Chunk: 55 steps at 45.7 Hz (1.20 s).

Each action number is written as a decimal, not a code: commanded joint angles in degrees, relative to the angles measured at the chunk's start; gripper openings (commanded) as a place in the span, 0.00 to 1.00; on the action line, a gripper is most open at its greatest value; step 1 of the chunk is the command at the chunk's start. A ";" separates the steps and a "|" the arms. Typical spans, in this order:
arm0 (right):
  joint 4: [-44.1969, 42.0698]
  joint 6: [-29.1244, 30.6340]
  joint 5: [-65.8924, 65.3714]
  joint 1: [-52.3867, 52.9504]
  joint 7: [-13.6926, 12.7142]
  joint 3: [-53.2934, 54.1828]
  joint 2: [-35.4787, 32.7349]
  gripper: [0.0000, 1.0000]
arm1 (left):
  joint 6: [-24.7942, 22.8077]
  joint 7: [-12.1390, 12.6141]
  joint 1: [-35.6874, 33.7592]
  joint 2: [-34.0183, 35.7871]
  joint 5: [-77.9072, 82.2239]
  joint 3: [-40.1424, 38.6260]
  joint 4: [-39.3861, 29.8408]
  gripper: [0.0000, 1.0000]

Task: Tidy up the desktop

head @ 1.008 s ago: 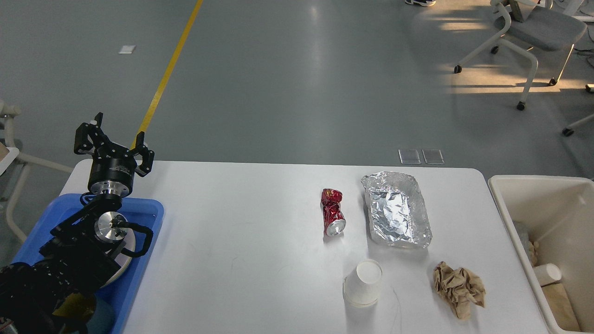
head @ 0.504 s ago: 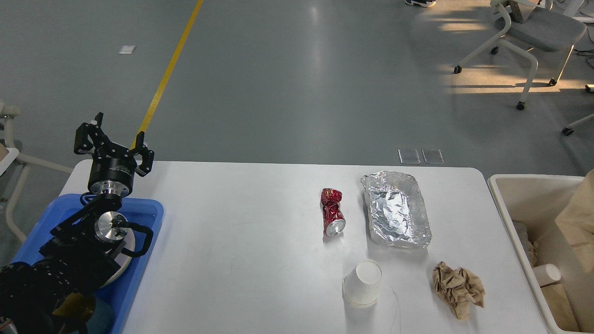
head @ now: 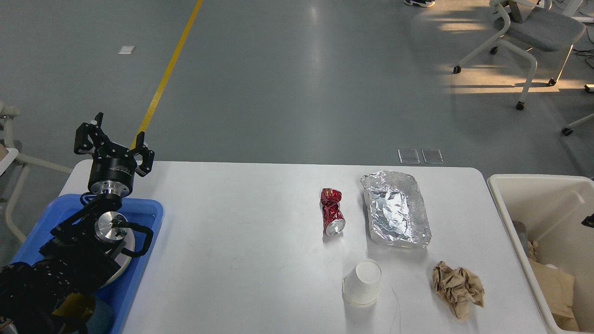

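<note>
The white desktop carries a crushed red can, a crumpled foil tray, a white paper cup standing on end, and a crumpled brown paper. My left gripper is open and empty, raised above the table's far left corner, far from all of them. Only a small black part of my right arm shows at the right edge, above the cream-white bin. I cannot tell how its fingers stand.
A blue plastic tray sits at the left under my left arm, holding a round plate. The bin holds flat brown paper and other scraps. Office chairs stand on the floor far right.
A brown paper sheet that hung over the bin half a second ago now lies inside it, covering the white cup there. A black arm part appeared at the right edge. The left arm is still.
</note>
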 commanded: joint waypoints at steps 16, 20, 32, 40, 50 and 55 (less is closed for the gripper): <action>0.33 16.20 -8.90 30.52 0.09 -17.50 -2.35 1.00 | -0.01 0.00 0.00 0.00 -0.01 -0.04 -0.05 0.96; 0.77 21.47 -11.45 36.68 0.00 -18.65 -0.86 1.00 | -0.01 0.00 0.00 0.00 -0.01 0.04 -0.05 0.96; 0.68 33.08 -20.51 51.10 0.00 -19.71 6.61 1.00 | -0.01 0.00 0.00 0.00 -0.01 -0.04 0.04 0.97; 0.86 33.61 -22.89 54.18 0.00 -19.79 14.08 1.00 | -0.01 0.00 0.00 0.00 -0.01 0.04 -0.04 0.96; 4.72 35.63 -22.36 59.19 -0.08 -19.97 24.80 1.00 | 0.07 0.00 0.00 0.00 -0.01 -0.04 -0.05 0.97; 7.97 38.27 -22.27 62.35 0.00 -20.32 28.93 1.00 | -0.01 0.00 0.00 0.00 -0.01 -0.04 -0.04 0.97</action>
